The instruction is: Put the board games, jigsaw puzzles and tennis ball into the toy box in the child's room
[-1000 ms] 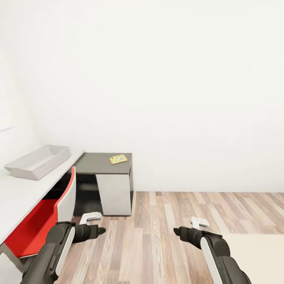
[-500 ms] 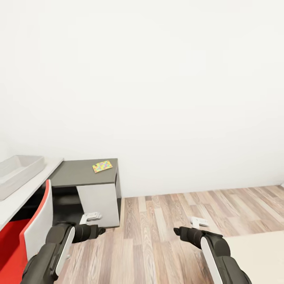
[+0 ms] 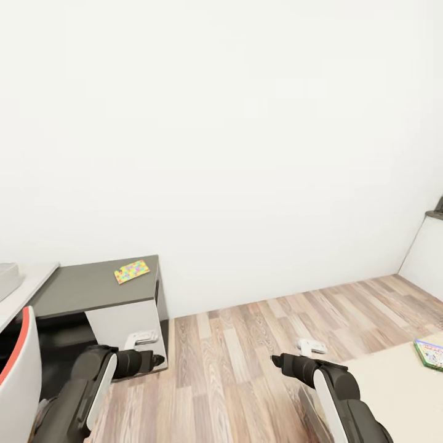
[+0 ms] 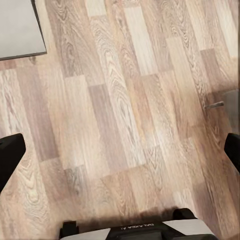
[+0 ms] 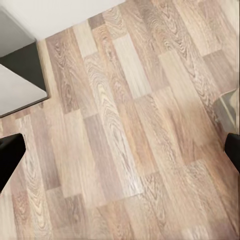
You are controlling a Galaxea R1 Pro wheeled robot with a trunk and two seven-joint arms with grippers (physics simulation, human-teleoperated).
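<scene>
A jigsaw puzzle [image 3: 131,271] lies flat on the dark grey surface [image 3: 80,288] against the white wall, near its back right corner and well apart from anything else. To the left, a corner of the pale surface [image 3: 24,289] shows, with a sliver of the toy box [image 3: 7,277] resting on it at the picture's edge. A white chair with a red rim [image 3: 18,381] stands in front. On the bed [image 3: 394,394], at its far edge, lies a green-edged board game [image 3: 431,354].

Both arms are held low over the wood floor [image 3: 246,344]. The left tool [image 4: 120,152] stands wide open with nothing between its fingers, and the plank floor lies beneath it. The right tool [image 5: 120,150] is likewise spread wide and empty above the floor, with the foot of the dark surface near it.
</scene>
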